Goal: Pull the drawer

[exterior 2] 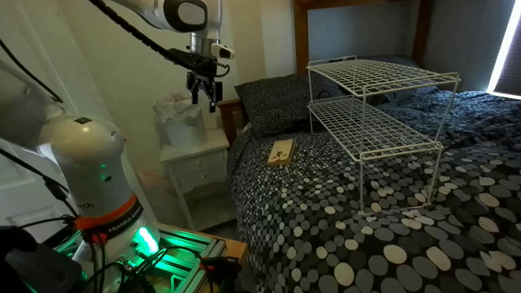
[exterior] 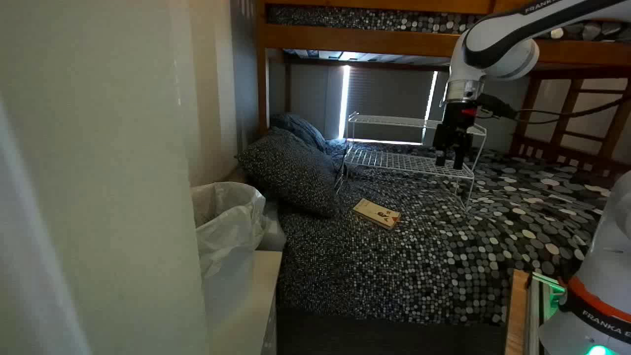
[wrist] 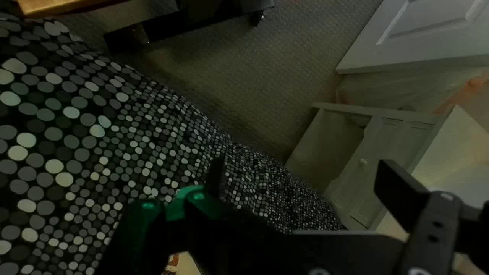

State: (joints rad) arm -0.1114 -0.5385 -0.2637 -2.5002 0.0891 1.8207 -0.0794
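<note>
"Beside the black-and-grey spotted bed (exterior 2: 293, 211), why does that small white-painted nightstand (exterior: 265, 276) carry a white, bag-lined bin (exterior 2: 185, 132) on its counter (exterior 2: 216, 140)?"

"To keep it out of the way, I suppose. Its crinkled plastic liner (exterior: 236, 222) hangs over the rim, likely so it can't slip inside."

"And the black two-fingered claw (exterior 2: 203, 106)?"

"It hangs from the white jointed arm (exterior: 461, 66), well apart from the nightstand. Its fingers (exterior 2: 212, 105) are spread wide with nothing between them, probably to leave room for a small, pale, round knob (wrist: 362, 161)."

"So what is to be pulled?"

"One of two in the nightstand's front, though I can't tell which: a pale rectangular upper drawer (exterior 2: 198, 163) or, just beneath, a matching lower drawer (exterior 2: 203, 177). Both look pushed in."

"And their look?"

"Framed flat panels, one such knob each; a claw finger hides part of the upper one in the wrist view. Both face dim greyish carpet (wrist: 244, 80), which should leave room to slide out."
</note>
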